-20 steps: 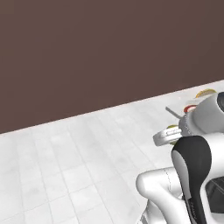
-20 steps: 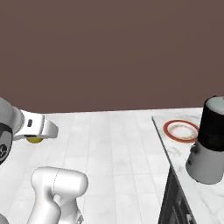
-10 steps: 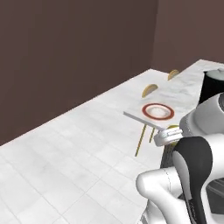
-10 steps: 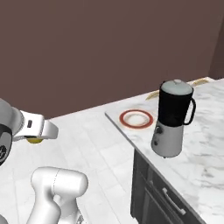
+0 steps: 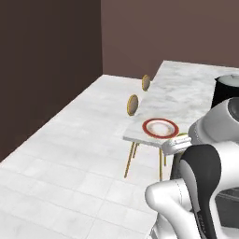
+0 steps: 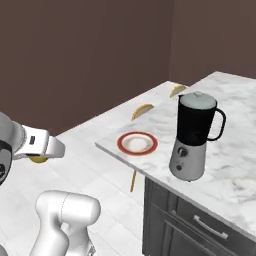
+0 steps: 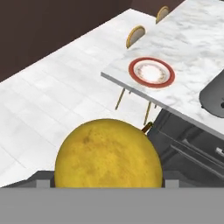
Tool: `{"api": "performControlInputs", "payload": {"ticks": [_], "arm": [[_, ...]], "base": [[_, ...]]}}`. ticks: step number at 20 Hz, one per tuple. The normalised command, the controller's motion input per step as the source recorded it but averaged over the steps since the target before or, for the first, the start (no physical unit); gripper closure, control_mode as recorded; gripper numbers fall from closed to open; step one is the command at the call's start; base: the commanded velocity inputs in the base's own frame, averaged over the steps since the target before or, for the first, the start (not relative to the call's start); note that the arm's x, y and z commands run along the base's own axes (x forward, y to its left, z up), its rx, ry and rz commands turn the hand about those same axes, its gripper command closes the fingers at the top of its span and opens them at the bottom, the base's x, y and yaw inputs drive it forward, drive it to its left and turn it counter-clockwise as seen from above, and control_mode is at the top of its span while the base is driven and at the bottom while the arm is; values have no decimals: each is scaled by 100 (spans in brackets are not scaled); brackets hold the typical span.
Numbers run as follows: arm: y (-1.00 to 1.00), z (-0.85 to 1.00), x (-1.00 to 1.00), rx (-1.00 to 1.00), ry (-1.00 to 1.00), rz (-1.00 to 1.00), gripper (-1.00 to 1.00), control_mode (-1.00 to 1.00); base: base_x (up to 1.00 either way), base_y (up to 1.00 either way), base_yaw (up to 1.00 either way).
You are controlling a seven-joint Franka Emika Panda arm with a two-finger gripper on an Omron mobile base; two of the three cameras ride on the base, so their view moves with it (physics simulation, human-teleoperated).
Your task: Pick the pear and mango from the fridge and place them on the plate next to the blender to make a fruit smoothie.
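The pear [image 7: 108, 153] rides in the claw [image 7: 107, 181], sitting between the jaws and crowding the bottom of the hand view, plain yellow-orange with its little stem poking up on the plate's side. So the claw is pinching the pear, and that fruit is up in the air, nowhere near a surface yet.

Landmark is the plate [image 7: 151, 72]: white with the red ring, lying flat at the near corner of the marble bench [image 7: 192, 52]. From the hand view the plate lies ahead of the pear and a shade toward the blender, well apart, with open floor [image 7: 65, 83] between them. In the right base view the claw [image 6: 40, 152] hangs out over the floor, on the side of the plate [image 6: 137, 143] away from the blender [image 6: 195, 137], with a sliver of pear [image 6: 37, 159] peeking under it. In the left base view the plate [image 5: 160, 128] sits just beyond the hand, with the blender [image 5: 227, 93] off to the right along the bench [image 5: 186, 93].

The plate looks bare, no mango on it, so I'd call this the first delivery, roughly a third in. The coming move turns on carrying forward across that gap to the bench corner, then lowering onto the plate without clipping the edge. Two chair backs [image 7: 135, 36] stand beyond the plate, out of the path.
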Motion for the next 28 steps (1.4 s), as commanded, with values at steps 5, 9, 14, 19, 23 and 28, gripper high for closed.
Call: {"api": "performControlInputs", "payload": {"ticks": [5, 9, 14, 19, 23, 28], "arm": [[0, 0, 0, 0, 0, 0, 100, 100], [0, 0, 0, 0, 0, 0, 100, 100], [0, 0, 0, 0, 0, 0, 100, 100], [2, -2, 60, 0, 7, -5, 100, -100], [-21, -57, 93, 0, 40, -4, 100, -100], [-6, -71, 100, 0, 49, -4, 100, -100]], "base": [[51, 25, -63], [66, 46, -60], [65, 67, -31], [14, 10, -4], [0, 0, 0], [0, 0, 0]]}}
